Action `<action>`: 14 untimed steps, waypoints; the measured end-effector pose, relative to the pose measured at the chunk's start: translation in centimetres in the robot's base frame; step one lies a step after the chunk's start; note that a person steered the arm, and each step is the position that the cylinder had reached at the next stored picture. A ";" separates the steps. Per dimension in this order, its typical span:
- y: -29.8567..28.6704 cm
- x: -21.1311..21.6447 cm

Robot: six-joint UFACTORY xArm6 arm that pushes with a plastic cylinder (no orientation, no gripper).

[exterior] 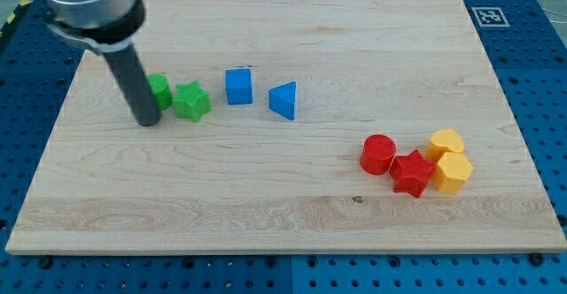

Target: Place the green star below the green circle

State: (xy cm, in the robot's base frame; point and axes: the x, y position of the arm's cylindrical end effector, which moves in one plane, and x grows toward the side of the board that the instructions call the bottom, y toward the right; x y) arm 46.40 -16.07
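Note:
The green star (pixel 191 101) lies on the wooden board (pixel 283 197) at the view's upper left. The green circle (pixel 160 91) sits just to its left, touching or almost touching it, and is partly hidden by the rod. My tip (pixel 148 121) rests on the board at the circle's lower left edge, left of the star.
A blue cube (pixel 238 87) and a blue triangle (pixel 283 100) lie right of the star. At the view's right a red cylinder (pixel 378 153), a red star (pixel 411 173) and two yellow blocks (pixel 446 143) (pixel 454 172) cluster together.

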 end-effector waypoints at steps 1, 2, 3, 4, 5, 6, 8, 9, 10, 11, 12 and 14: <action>5.8 2.2; 10.3 4.0; 10.7 -0.5; 10.7 -1.1; 10.4 -1.1; 8.2 -1.1; 6.0 -1.1; 5.3 -1.1; 6.9 -1.1; 6.9 -1.8; 6.6 -4.6; 4.5 -4.7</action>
State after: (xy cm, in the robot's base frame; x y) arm 41.72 -11.55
